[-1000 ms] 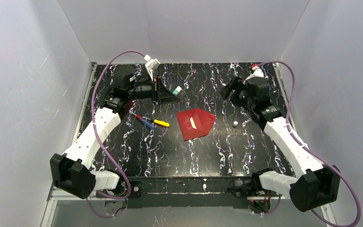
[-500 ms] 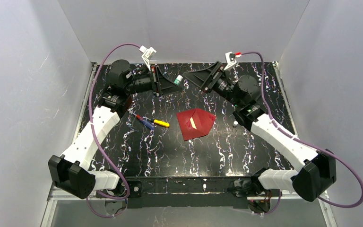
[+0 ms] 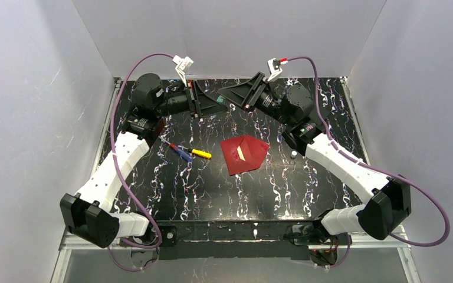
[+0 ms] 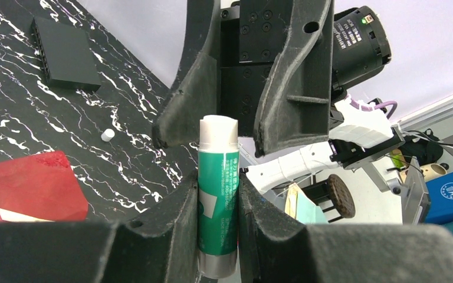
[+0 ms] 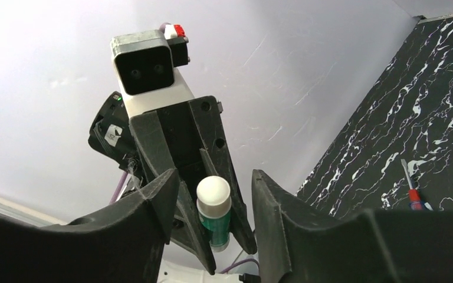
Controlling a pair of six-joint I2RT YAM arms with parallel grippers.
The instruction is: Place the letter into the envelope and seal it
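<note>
The dark red envelope (image 3: 245, 153) lies flat at the table's middle, and its corner shows in the left wrist view (image 4: 29, 186). A pale strip (image 3: 243, 154) shows on it; the rest of the letter is hidden. My left gripper (image 3: 220, 101) is raised at the back and shut on a green glue stick (image 4: 218, 200) with a white end. My right gripper (image 3: 231, 96) is open and faces the stick's white end (image 5: 214, 191), with its fingers (image 5: 147, 218) either side and not touching it.
A screwdriver and a yellow-handled tool (image 3: 187, 152) lie left of the envelope. A small white cap-like thing (image 3: 294, 154) lies to its right. A flat black box lies farther back. Grey walls enclose the table on three sides.
My right arm has swung from the right side to the back centre and now faces the left gripper. The left gripper has risen slightly with the glue stick. The envelope has not moved.
</note>
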